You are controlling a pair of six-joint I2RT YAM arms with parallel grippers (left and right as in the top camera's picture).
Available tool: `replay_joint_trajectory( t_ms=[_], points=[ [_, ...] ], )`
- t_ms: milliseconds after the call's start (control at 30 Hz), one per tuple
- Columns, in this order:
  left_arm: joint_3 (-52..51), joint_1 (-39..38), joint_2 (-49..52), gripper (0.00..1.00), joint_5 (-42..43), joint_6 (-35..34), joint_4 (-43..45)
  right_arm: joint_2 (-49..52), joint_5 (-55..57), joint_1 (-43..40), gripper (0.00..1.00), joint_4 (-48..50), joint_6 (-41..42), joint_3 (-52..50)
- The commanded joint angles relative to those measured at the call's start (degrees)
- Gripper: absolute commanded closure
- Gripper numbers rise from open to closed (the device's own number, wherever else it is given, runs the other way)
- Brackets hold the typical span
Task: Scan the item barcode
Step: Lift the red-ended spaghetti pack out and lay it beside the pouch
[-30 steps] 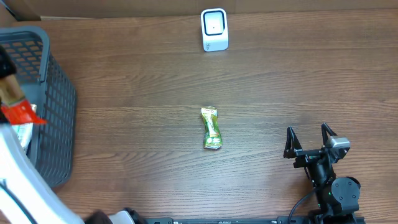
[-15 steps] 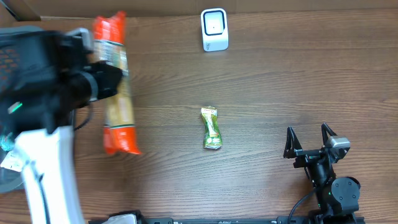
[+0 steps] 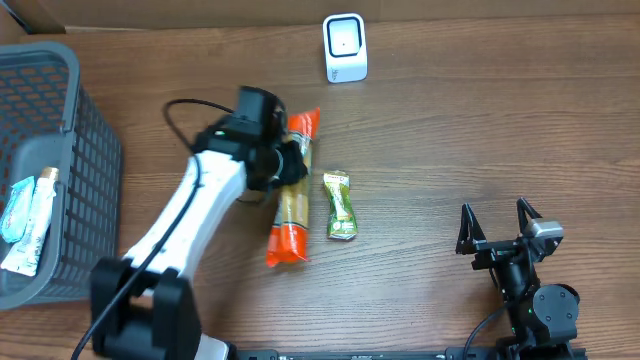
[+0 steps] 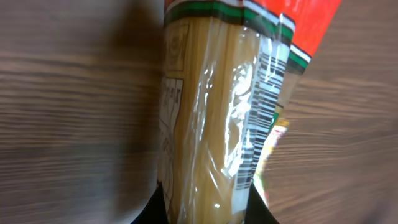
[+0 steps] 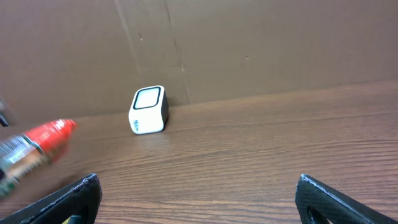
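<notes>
My left gripper (image 3: 285,160) is shut on a long clear pack of spaghetti with red ends (image 3: 290,205), holding it mid-table just left of a green packet (image 3: 340,206). In the left wrist view the pack (image 4: 211,112) fills the frame between my fingers, and its barcode (image 4: 264,106) runs along its right side. The white scanner (image 3: 345,47) stands at the table's far edge, well beyond the pack. My right gripper (image 3: 497,222) rests open at the lower right with nothing in it. Its wrist view shows the scanner (image 5: 148,110) ahead and the pack's red end (image 5: 34,152) at left.
A grey mesh basket (image 3: 90,170) sits at the left edge, with a couple of flat packets (image 3: 25,225) inside it. A cardboard wall (image 5: 249,43) runs behind the scanner. Bare wooden tabletop (image 3: 480,130) lies between the scanner and my right gripper.
My left arm has swung right from over the basket, carrying the spaghetti pack to mid-table beside the green packet. The right arm has not moved.
</notes>
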Motion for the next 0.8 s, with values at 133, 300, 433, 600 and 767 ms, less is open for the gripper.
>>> replay_joint_trajectory(
  t_ms=[133,300,433,600,767],
  points=[
    [0.37,-0.46,6.32,0.25,-2.08,-2.86,1.55,-0.57,0.04,-0.15,0.0,0.35,-0.22,-0.61],
    [1.73,0.28,6.03,0.0,-2.08,-2.75,2.08,-0.57,0.04,-0.15,0.0,0.35,-0.22,-0.61],
    [9.6,1.14,3.87,0.0,-2.47,-0.76,-2.67,-0.57,0.04,-0.15,0.0,0.35,-0.22,-0.61],
    [30.51,4.7,0.35,0.0,-4.48,8.63,-15.26,-0.57,0.04,-0.15,0.0,0.35,-0.22,-0.61],
    [45.31,9.66,-2.34,0.0,-7.63,20.76,-22.58,-0.57,0.04,-0.15,0.0,0.35,-0.22,-0.61]
  ],
)
